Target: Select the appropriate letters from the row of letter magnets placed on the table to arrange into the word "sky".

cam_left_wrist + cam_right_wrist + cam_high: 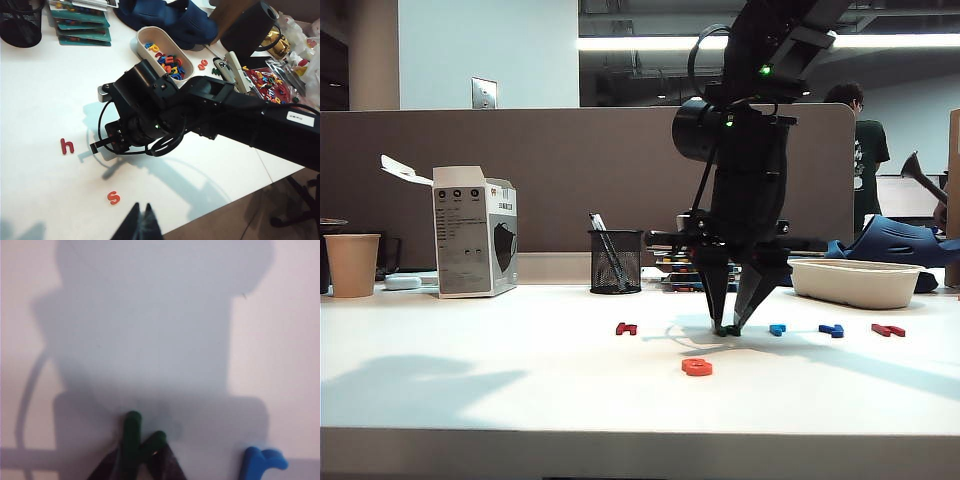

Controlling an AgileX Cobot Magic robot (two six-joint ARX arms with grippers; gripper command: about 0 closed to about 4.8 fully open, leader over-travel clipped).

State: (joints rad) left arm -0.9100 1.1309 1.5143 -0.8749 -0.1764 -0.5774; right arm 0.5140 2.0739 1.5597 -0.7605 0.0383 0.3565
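While the right gripper (729, 328) pinches the green letter (136, 440) on the table (520, 380), its arm hides the row's middle; the left gripper (141, 226), jaws together, hovers high above the table.

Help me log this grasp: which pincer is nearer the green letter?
Right. The right pincer is down at the green letter, fingertips flanking it. The left pincer hangs off near the table's front edge.

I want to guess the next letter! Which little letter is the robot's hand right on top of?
The dark green letter. The right hand has its fingers down on either side of it on the table, while the orange-red letter lies apart, nearer the front edge.
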